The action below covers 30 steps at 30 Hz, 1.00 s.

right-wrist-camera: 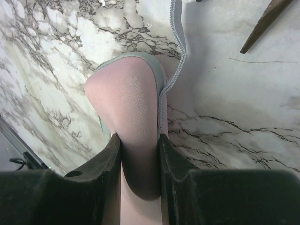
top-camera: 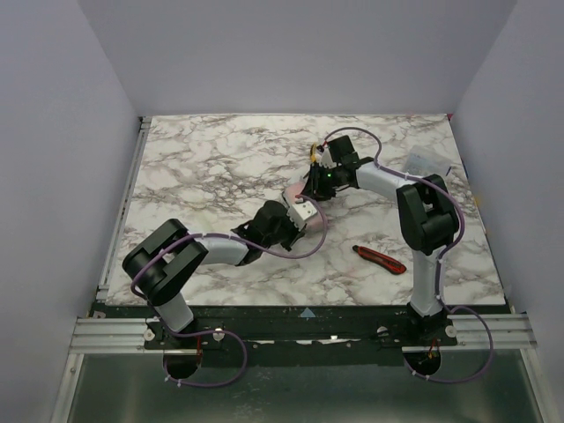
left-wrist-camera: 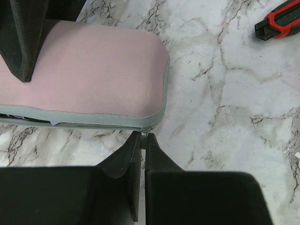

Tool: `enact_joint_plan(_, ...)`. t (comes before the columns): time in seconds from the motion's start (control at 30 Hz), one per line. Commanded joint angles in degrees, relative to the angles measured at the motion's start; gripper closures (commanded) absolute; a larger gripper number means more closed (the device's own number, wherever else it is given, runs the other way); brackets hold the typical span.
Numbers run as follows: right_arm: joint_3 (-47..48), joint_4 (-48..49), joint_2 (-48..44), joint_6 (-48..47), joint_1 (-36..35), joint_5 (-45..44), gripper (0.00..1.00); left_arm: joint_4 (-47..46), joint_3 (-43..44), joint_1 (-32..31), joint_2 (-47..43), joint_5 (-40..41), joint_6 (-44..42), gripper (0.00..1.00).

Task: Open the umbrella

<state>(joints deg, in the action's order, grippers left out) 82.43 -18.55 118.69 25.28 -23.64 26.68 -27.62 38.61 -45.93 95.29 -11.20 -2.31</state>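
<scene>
The umbrella is out of view. A pale pink oblong case (top-camera: 292, 193) with a grey zipper band (left-wrist-camera: 93, 120) lies mid-table between both arms. In the left wrist view the case (left-wrist-camera: 89, 70) fills the upper left. My left gripper (left-wrist-camera: 144, 136) is shut on the small zipper pull at the case's rounded corner. My right gripper (right-wrist-camera: 138, 138) is shut on the case (right-wrist-camera: 126, 98), one finger pressed against each side of its end. A loose strip of zipper tape (right-wrist-camera: 178, 47) runs away from the case. One right fingertip (left-wrist-camera: 21, 37) rests on the case's top.
A red-and-black utility knife (top-camera: 380, 259) lies on the marble to the right of the case, also seen at the top right of the left wrist view as the knife (left-wrist-camera: 280, 22). A pale object (top-camera: 429, 163) sits at the back right. Walls enclose the table.
</scene>
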Motion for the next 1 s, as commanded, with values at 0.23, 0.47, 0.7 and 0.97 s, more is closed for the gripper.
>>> enact_joint_plan(0.23,-4.28,5.86,0.63,-2.42,2.68,-16.52,0.78,6.05,-0.85,0.99,-1.22,-10.81,1.96,1.00)
enact_joint_plan(0.47,-12.27,1.02,-5.68,-7.31,5.93,-14.20,0.30,7.76,-1.97,3.61,-2.29,-10.81,1.37,1.00)
enact_joint_plan(0.7,-13.66,-7.31,-13.55,-19.79,9.05,-6.36,0.07,7.59,-2.10,4.51,-1.97,-10.81,-0.53,1.00)
enact_joint_plan(0.97,-12.63,-14.16,-22.32,-71.56,10.79,11.40,0.00,8.95,-0.10,9.21,-1.24,-10.81,-1.52,1.00)
